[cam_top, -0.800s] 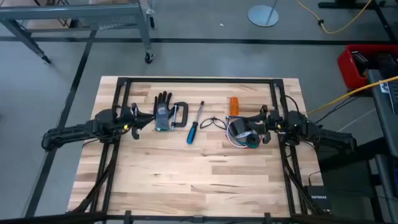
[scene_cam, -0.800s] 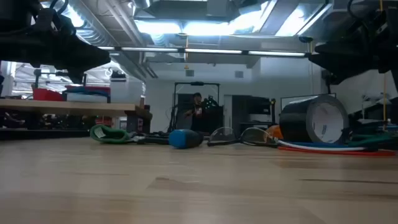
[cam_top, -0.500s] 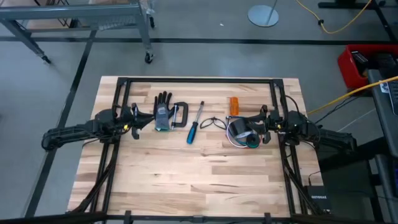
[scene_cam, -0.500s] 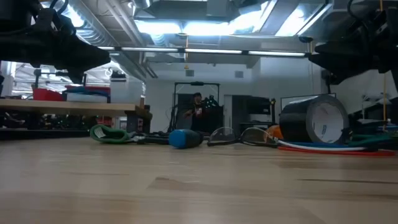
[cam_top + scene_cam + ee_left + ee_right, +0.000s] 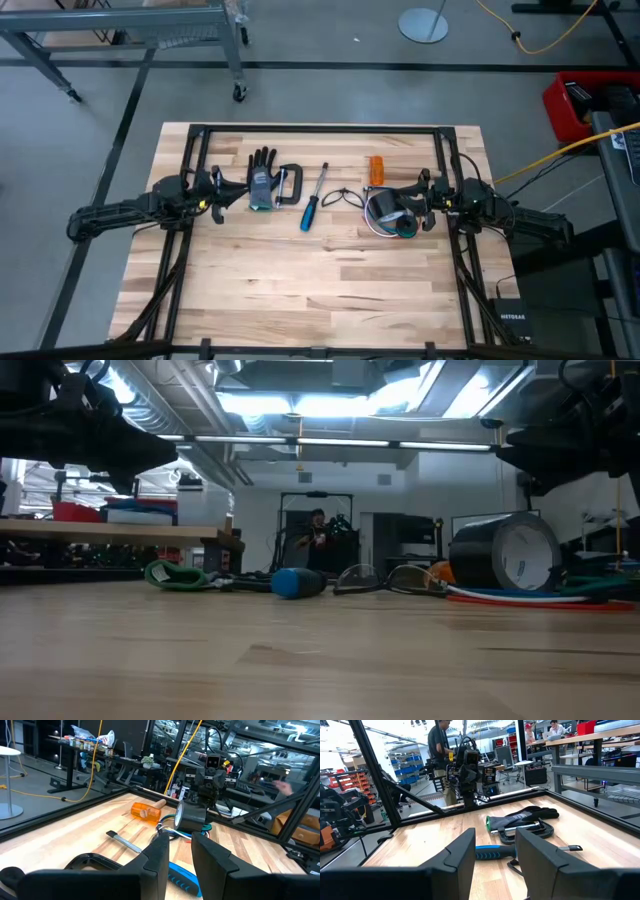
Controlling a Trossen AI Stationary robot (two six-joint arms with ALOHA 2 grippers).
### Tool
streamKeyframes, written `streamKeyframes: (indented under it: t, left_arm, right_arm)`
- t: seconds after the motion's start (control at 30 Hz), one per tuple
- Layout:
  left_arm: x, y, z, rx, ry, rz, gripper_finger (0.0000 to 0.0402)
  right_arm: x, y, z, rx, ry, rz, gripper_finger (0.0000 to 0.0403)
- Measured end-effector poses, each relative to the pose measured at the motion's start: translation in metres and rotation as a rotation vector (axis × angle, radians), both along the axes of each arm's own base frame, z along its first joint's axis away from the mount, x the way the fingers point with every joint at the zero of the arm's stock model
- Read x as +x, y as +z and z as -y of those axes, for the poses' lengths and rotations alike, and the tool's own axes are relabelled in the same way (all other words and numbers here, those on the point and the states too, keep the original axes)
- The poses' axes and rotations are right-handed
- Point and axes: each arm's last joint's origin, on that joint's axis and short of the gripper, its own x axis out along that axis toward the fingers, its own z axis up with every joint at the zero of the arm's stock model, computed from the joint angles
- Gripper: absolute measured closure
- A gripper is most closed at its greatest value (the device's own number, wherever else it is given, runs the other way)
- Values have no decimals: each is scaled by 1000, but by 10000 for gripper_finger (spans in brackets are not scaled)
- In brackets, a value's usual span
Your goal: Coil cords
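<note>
Even overhead light; ceiling lamps (image 5: pixel 300 402) glare; low-view foreground soft.

Four cameras: one overhead, one at desk height, one on each wrist.

The high view looks straight down on the whole desk (image 5: pixel 320 290) and both arms. The low view sits at the desk's surface, looking level across it into the room. Each wrist view looks across the desk at the opposite arm; all four share the blue-handled screwdriver (image 5: pixel 311 208) at mid-desk.
</note>
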Motion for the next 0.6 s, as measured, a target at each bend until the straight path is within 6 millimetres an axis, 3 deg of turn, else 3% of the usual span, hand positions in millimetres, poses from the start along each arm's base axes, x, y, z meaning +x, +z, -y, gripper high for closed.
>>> streamKeyframes:
  t: [0.6]
  left_arm:
    - [0, 0, 0, 0, 0, 0, 327]
  right_arm:
    - [0, 0, 0, 0, 0, 0, 260]
